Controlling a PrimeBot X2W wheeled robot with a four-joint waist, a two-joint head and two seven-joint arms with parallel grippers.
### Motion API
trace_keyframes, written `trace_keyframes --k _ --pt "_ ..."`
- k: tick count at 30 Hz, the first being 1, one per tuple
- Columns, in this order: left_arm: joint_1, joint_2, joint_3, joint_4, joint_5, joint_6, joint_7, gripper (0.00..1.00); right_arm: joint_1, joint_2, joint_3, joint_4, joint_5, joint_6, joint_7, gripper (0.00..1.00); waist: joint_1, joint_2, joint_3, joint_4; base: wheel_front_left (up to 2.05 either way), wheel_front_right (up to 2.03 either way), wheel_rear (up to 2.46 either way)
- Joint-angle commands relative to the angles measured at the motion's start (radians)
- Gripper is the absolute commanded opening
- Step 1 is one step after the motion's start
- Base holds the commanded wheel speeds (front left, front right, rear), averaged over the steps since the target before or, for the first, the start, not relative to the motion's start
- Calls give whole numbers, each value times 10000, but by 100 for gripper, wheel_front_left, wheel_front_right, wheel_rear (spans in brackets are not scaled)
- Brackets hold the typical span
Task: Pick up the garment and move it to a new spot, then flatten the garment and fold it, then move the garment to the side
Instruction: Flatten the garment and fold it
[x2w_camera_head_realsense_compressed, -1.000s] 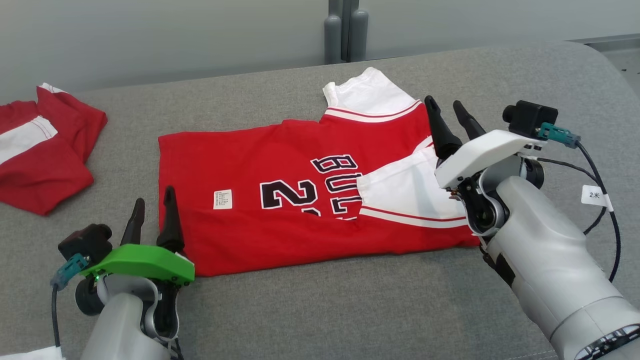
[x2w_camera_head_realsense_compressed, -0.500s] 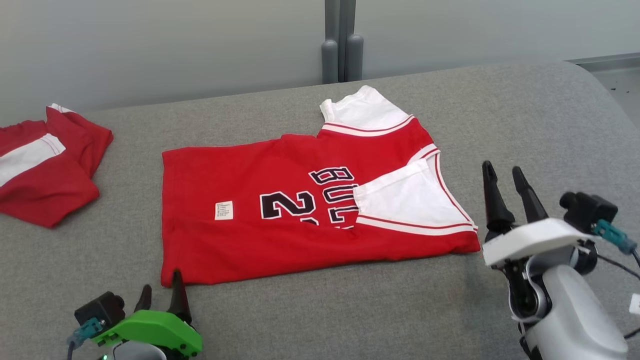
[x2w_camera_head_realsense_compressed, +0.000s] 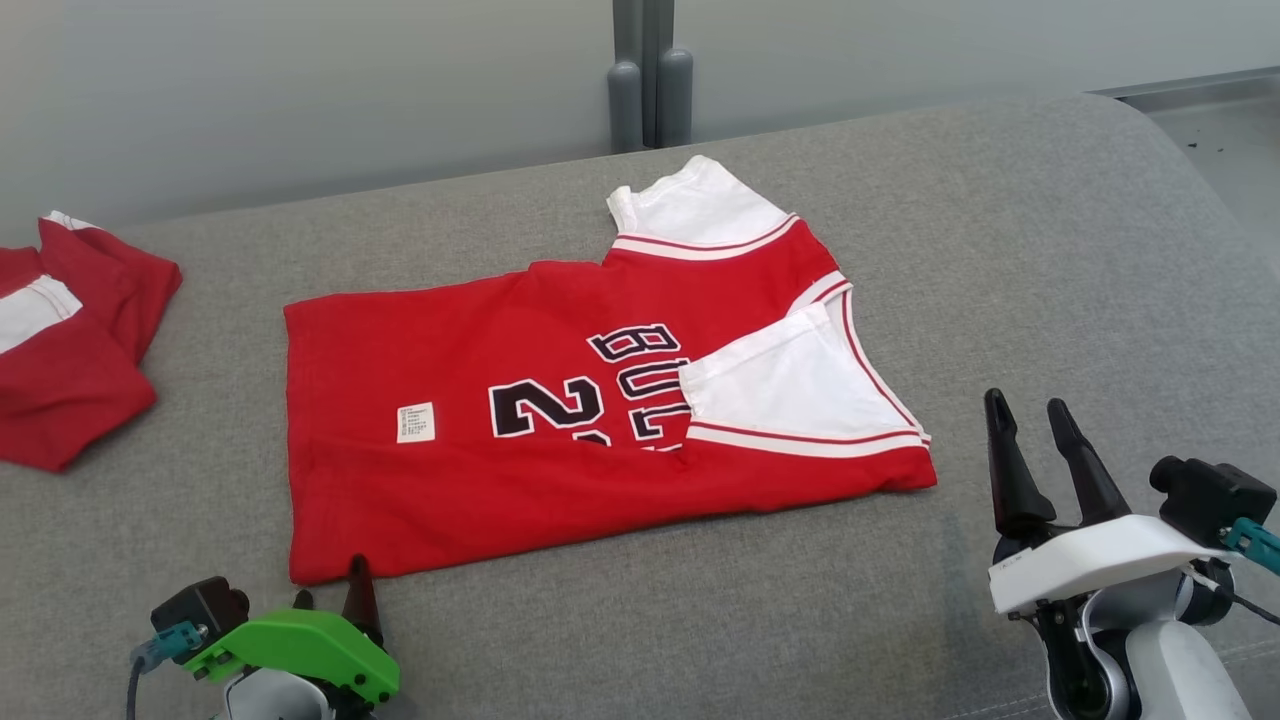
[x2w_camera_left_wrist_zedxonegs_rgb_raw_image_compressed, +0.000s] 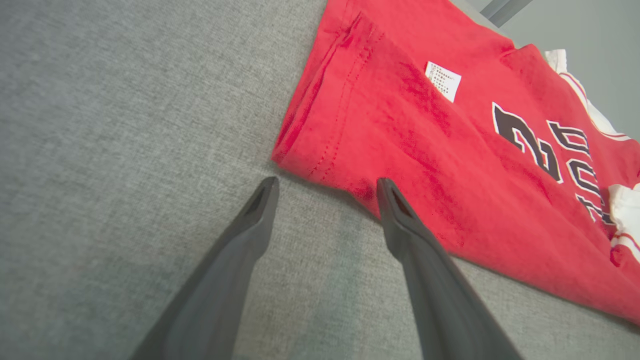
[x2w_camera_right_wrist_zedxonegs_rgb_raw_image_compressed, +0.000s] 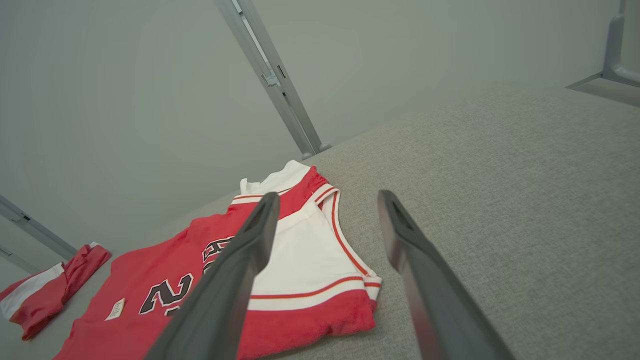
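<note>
The garment (x2w_camera_head_realsense_compressed: 520, 400) is a red jersey with white sleeves and black lettering. It lies flat on the grey cushion, its near sleeve folded in over the chest (x2w_camera_head_realsense_compressed: 790, 385). My left gripper (x2w_camera_head_realsense_compressed: 330, 590) is open at the lower left, its fingertips just short of the jersey's near hem corner (x2w_camera_left_wrist_zedxonegs_rgb_raw_image_compressed: 300, 155). In the left wrist view the left gripper (x2w_camera_left_wrist_zedxonegs_rgb_raw_image_compressed: 325, 185) holds nothing. My right gripper (x2w_camera_head_realsense_compressed: 1025, 410) is open at the lower right, well clear of the shoulder end. Through the right wrist view the jersey (x2w_camera_right_wrist_zedxonegs_rgb_raw_image_compressed: 280, 270) lies beyond the spread fingers of the right gripper (x2w_camera_right_wrist_zedxonegs_rgb_raw_image_compressed: 327, 197).
A second red and white garment (x2w_camera_head_realsense_compressed: 70, 340) lies bunched at the cushion's far left. The grey cushion (x2w_camera_head_realsense_compressed: 1050, 250) spreads bare to the right and curves down at its right edge. A pale wall and metal posts (x2w_camera_head_realsense_compressed: 650, 70) stand behind.
Both grippers pulled back toward me off the jersey, the right one leaving the folded sleeve and shoulder. The head camera shifted, so the whole scene slid a little left.
</note>
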Motion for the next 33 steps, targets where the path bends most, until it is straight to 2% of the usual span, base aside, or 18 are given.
trace_keyframes --k 1,5,6,8,9,10,11,17,22,30,33 --pt "-305 53 103 208 -83 -10 -50 100 186 -5 -9 -266 -20 4 160 100 0 0 155 -203 0 0 0" --pt "-704 -16 378 790 -465 -116 -119 100 400 1 47 -522 203 4 371 100 0 0 247 -344 0 0 0" --pt "-802 -23 443 928 -532 -146 -191 94 457 -1 64 -542 225 4 457 100 0 0 266 -372 0 0 0" --pt "-968 -29 562 1180 -639 -221 -356 46 569 0 109 -532 265 4 620 100 0 0 293 -417 0 0 0" --pt "-1057 -34 624 1286 -654 -277 -477 33 638 -1 130 -491 256 4 709 100 0 0 304 -432 0 0 0" --pt "-1130 -32 644 1366 -652 -361 -589 7 715 1 134 -411 249 4 805 100 0 0 312 -439 0 0 0" --pt "-1174 -36 650 1438 -692 -448 -672 0 778 2 147 -312 233 4 907 100 0 0 317 -435 0 0 0" --pt "-1257 -45 620 1598 -694 -693 -1054 0 925 -2 274 446 496 4 1189 100 0 0 310 -290 0 0 0" --pt "-969 -116 488 1511 -693 -821 -1174 0 621 -4 464 1591 1228 4 1150 100 0 0 270 35 0 0 0" --pt "-899 -179 248 1492 -613 -759 -1126 0 -749 -4 754 3725 2571 4 737 100 0 0 249 450 0 0 0" --pt "-981 -228 115 1487 -615 -731 -1056 0 -1589 -5 1033 5014 3430 4 911 100 0 0 275 604 0 0 0"
